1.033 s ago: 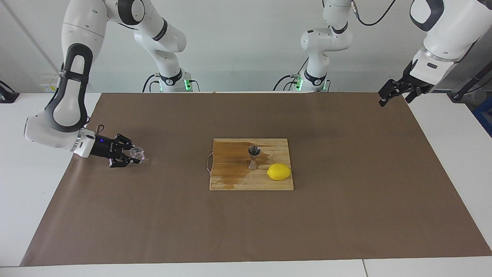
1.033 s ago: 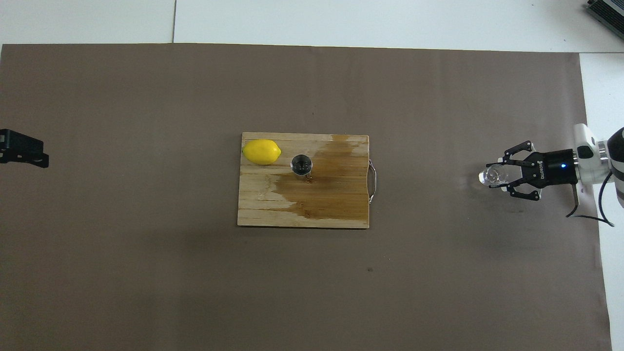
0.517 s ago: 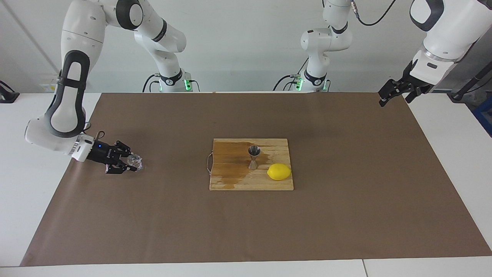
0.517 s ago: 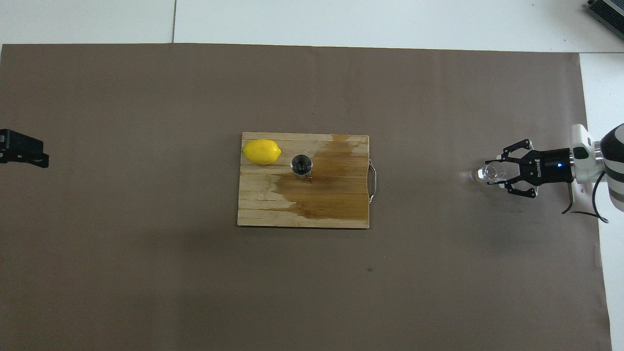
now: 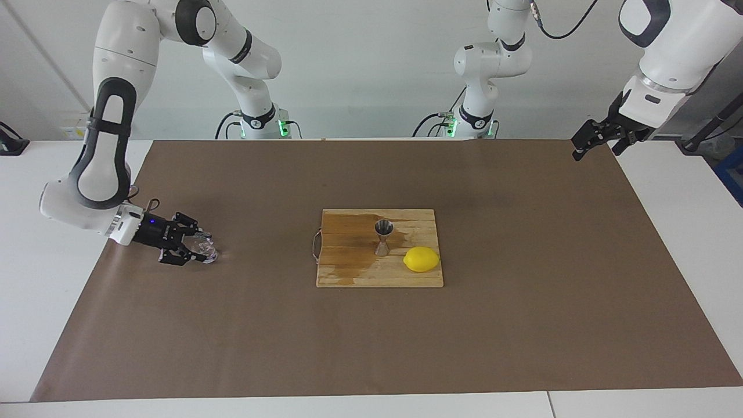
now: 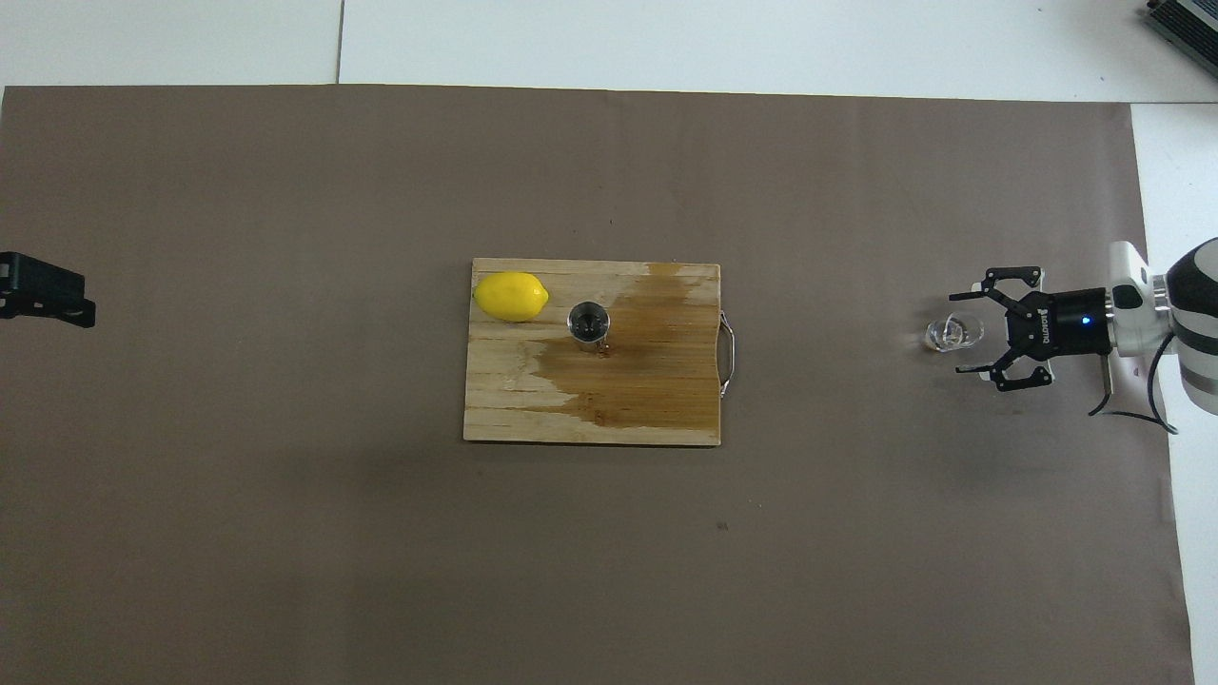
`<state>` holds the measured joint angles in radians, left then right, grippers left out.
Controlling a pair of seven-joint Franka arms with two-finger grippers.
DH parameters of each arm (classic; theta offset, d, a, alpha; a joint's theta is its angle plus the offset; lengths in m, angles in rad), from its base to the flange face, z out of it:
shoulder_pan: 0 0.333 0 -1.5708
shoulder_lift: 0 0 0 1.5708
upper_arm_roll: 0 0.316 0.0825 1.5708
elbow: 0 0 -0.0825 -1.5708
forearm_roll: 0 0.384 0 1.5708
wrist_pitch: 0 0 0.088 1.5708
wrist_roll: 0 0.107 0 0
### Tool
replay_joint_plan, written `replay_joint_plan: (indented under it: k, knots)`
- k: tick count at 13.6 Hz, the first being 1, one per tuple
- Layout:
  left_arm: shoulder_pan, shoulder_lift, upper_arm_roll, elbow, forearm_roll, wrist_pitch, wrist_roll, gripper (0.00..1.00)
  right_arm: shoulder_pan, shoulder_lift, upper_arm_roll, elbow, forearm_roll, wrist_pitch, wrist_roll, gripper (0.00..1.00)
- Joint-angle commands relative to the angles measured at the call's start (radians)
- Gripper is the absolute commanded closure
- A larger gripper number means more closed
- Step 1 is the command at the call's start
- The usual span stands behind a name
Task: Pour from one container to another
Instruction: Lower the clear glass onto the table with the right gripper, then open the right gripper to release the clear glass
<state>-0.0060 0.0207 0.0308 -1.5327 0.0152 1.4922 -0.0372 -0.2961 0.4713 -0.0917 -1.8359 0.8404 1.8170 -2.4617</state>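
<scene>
The tiny clear glass cup stands upright on the brown mat at the right arm's end of the table. My right gripper is low over the mat with its fingers spread open on either side of the cup, not clamping it. The steel jigger stands upright on the wooden cutting board in the middle of the table. My left gripper waits in the air over the mat's edge at the left arm's end.
A yellow lemon lies on the board beside the jigger, toward the left arm's end. A dark wet stain covers much of the board. The board has a wire handle at its right arm's end.
My right gripper came down with the cup, set it on the mat and opened its fingers. The left arm has not moved.
</scene>
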Motion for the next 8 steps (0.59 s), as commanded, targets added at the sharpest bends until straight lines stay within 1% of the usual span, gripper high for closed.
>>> replay_joint_plan:
  k: [1, 3, 4, 6, 8]
  knots:
    - [0.009, -0.024, -0.005, -0.024, 0.000, -0.001, -0.001, 0.00, 0.000, -0.020, 0.006, 0.010, 0.022, -0.002, 0.044, 0.00]
    - [0.009, -0.024, -0.005, -0.024, 0.000, -0.001, -0.001, 0.00, 0.017, -0.068, 0.003, 0.010, 0.008, -0.005, 0.127, 0.00]
    - [0.009, -0.024, -0.005, -0.024, 0.000, -0.001, -0.001, 0.00, 0.046, -0.100, -0.002, 0.010, 0.000, -0.004, 0.173, 0.00]
    - [0.009, -0.024, -0.005, -0.024, 0.000, -0.001, -0.003, 0.00, 0.089, -0.160, -0.003, 0.017, -0.050, -0.001, 0.339, 0.00]
    - [0.009, -0.024, -0.005, -0.024, 0.000, -0.001, -0.001, 0.00, 0.133, -0.189, -0.003, 0.040, -0.099, 0.001, 0.502, 0.00]
